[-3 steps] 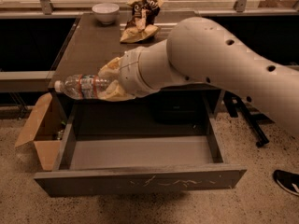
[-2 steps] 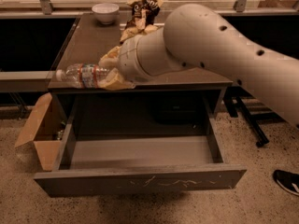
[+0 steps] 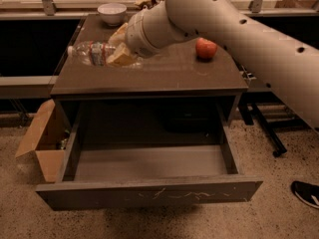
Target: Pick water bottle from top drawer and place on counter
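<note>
The water bottle (image 3: 93, 52) is clear and ribbed with a white cap and a dark label band. It lies sideways, cap to the left, over the left part of the counter (image 3: 164, 76). My gripper (image 3: 119, 48) is shut on the bottle's right end, with its pale fingers (image 3: 121, 58) above and below it. Whether the bottle touches the tabletop I cannot tell. The top drawer (image 3: 149, 193) stands pulled out below the counter, and its inside shows nothing in it.
A red apple (image 3: 206, 48) sits on the right of the counter. A white bowl (image 3: 111, 12) stands at the back left, with a small object behind my arm. A tan cardboard box (image 3: 42, 143) lies on the floor left of the drawer. A shoe (image 3: 305, 192) is at the lower right.
My arm has lifted the bottle from in front of the table's left edge, up and back over the counter. The apple, hidden earlier, now shows.
</note>
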Robot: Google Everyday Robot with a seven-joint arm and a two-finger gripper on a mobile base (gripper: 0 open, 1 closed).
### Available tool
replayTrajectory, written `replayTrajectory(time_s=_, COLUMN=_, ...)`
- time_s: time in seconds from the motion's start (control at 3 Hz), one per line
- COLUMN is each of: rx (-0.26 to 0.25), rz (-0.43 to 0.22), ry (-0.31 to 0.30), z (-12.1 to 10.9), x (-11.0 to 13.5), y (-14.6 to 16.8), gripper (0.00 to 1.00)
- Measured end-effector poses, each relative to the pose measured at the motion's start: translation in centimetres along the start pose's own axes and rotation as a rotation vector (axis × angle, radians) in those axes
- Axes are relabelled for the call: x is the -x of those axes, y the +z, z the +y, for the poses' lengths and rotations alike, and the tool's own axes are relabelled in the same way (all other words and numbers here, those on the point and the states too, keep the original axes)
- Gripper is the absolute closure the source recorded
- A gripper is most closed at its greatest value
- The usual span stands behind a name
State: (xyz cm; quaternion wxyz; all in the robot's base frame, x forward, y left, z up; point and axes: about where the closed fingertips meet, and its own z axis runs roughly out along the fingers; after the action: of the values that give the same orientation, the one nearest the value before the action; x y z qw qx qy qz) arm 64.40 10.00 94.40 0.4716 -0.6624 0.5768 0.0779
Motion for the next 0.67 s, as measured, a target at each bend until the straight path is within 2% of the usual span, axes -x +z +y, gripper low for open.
replayTrajectory(time_s=0.33, rx=-0.007, rz=-0.014, ry=0.042, z=-2.5, x=-1.6, y=3.1, gripper=1.00)
replayTrajectory(time_s=0.67, rx=-0.004, rz=-0.033, ry=0.087, z=-3.3, x=-3.2, y=5.9, gripper=1.00)
